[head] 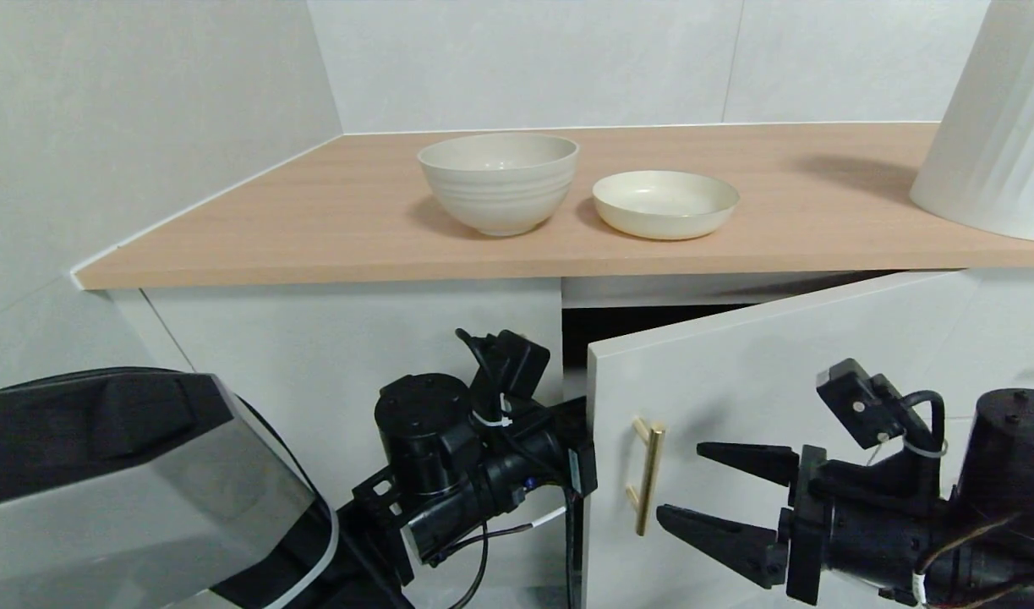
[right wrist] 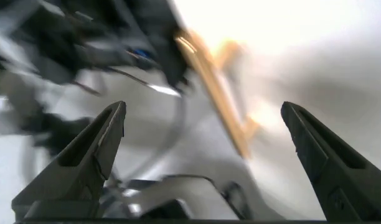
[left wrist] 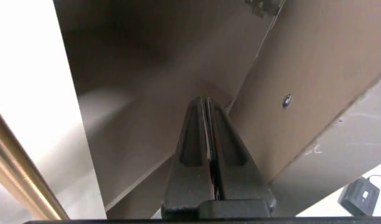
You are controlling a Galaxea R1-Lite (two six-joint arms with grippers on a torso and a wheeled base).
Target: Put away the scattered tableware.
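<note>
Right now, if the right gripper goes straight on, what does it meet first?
Probably the gold handle on the cabinet door: the open right gripper points at it, handle lined up between its fingers. Depth is unclear.

Matte black arms [head: 889, 507], cylindrical joints [head: 419, 414], looping black cables [head: 481, 568], white zip ties [head: 489, 419]; right hand [head: 681, 480], tapered black fingers [head: 749, 461]

Left hand [left wrist: 207, 102] low, fingers pressed together. Right hand [head: 679, 480] low, fingers spread wide, pointing left.
</note>
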